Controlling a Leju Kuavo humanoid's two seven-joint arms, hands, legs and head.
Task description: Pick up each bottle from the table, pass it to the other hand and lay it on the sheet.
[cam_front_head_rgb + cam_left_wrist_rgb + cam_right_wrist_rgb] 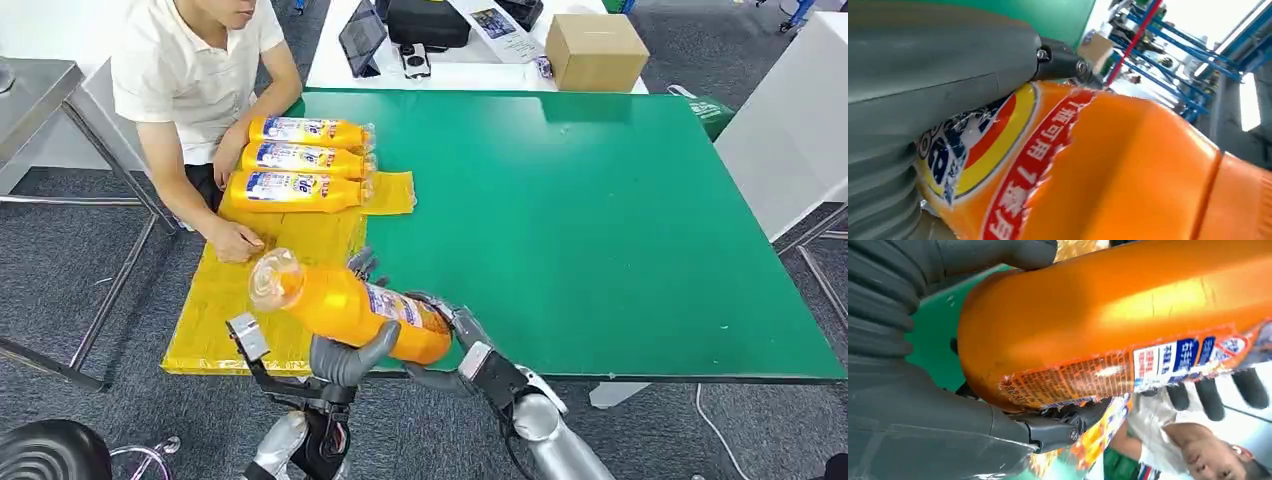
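Note:
I hold an orange bottle with a clear cap end in the air over the table's near edge, lying almost level with its cap toward the left. My left hand wraps its middle from below, and my right hand grips its base end. The left wrist view has the bottle's label close up against my left hand. In the right wrist view my right hand cups the bottle's base. Three more orange bottles lie side by side at the far end of the yellow sheet.
A person sits at the table's left side with a hand resting on the sheet. The green table stretches out to the right. A cardboard box and dark devices stand on a white table behind it.

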